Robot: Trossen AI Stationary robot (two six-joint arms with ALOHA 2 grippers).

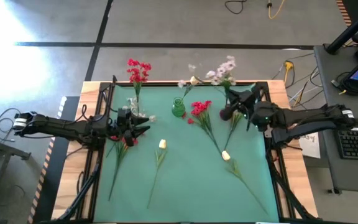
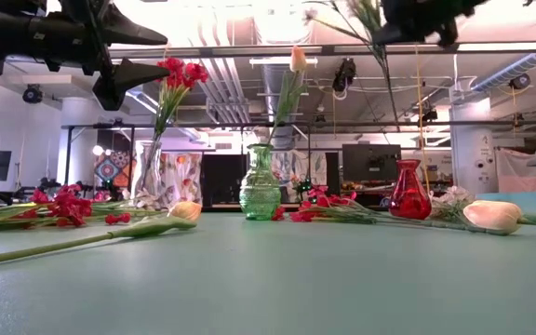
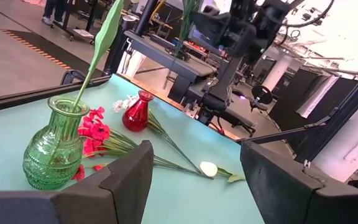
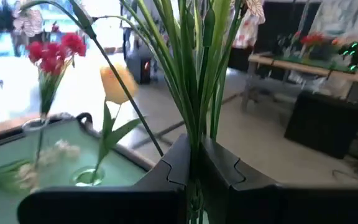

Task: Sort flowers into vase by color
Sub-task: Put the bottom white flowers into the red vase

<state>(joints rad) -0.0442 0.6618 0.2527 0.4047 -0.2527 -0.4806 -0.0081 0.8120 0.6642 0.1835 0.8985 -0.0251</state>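
Observation:
My right gripper (image 1: 229,112) hangs over the mat's far right part, shut on a pale pink spray (image 1: 222,71). The red vase (image 2: 409,191) stands below it. My left gripper (image 1: 137,129) is open above the table beside the clear vase (image 1: 134,109), which holds a red flower (image 1: 138,70) by its stem. The green vase (image 1: 178,109) holds a cream bud (image 1: 194,80). Lying flat on the mat are red flowers (image 1: 201,112) (image 1: 120,143), cream buds (image 1: 162,144) (image 1: 226,155) and another pale spray (image 2: 449,195). My right gripper (image 4: 194,165) pinches a bundle of several green stems (image 4: 197,118) between its two fingers, which lie across the stems. The spray is lifted clear of the table and stands tilted, with its blooms (image 2: 361,9) above the fingers and a thin stem end (image 2: 391,93) hanging below.
The three vases stand in a row along the mat's far side. Long stems cross the mat's middle and right (image 1: 247,183). The near part of the green mat (image 1: 191,199) bears only stem ends. A black frame (image 1: 104,124) borders the mat.

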